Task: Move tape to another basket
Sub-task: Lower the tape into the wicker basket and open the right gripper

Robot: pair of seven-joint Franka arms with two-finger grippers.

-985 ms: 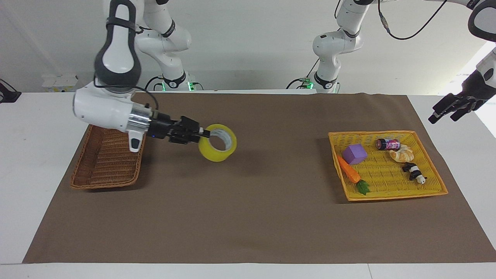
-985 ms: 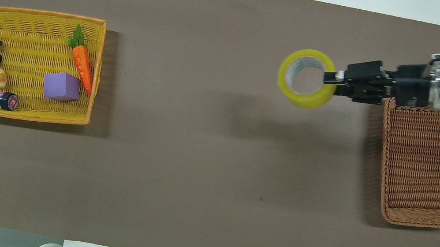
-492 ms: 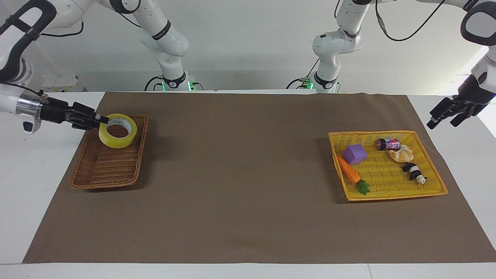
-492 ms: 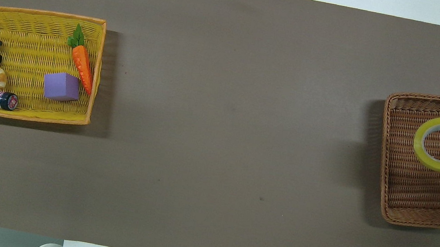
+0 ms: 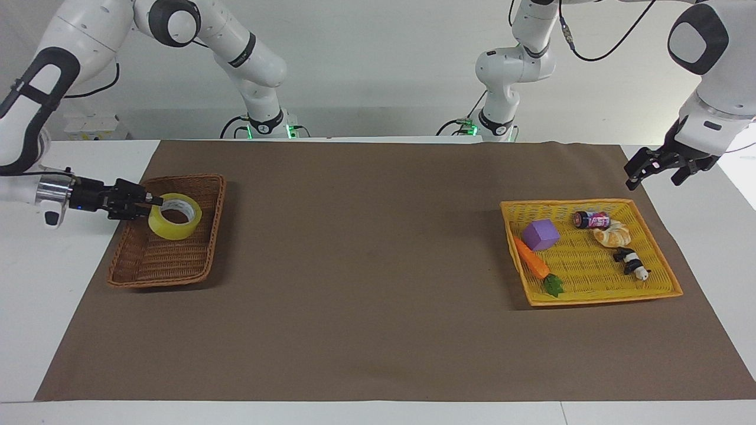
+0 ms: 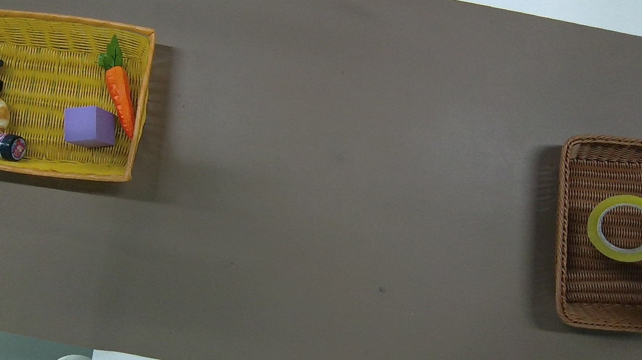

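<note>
A brown mat [image 5: 366,283] covers most of the table [image 5: 71,283], with wide bare room between the two baskets. The yellow basket [image 5: 661,292] sits at the left arm's end, the brown basket [image 5: 159,274] at the right arm's end. The tape [image 5: 175,216] hangs over the middle of the brown basket. The right tool [image 5: 155,200] is clenched on the tape's wall. The left tool [image 5: 655,168] hangs released beside the yellow basket; the overhead view shows only a sliver of it.

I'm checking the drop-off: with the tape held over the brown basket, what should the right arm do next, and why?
Probably lower the tape into the basket, then open the right gripper: its fingers pinch the wall of the tape, which still hangs over the brown basket. Letting go should finish the move.
</note>
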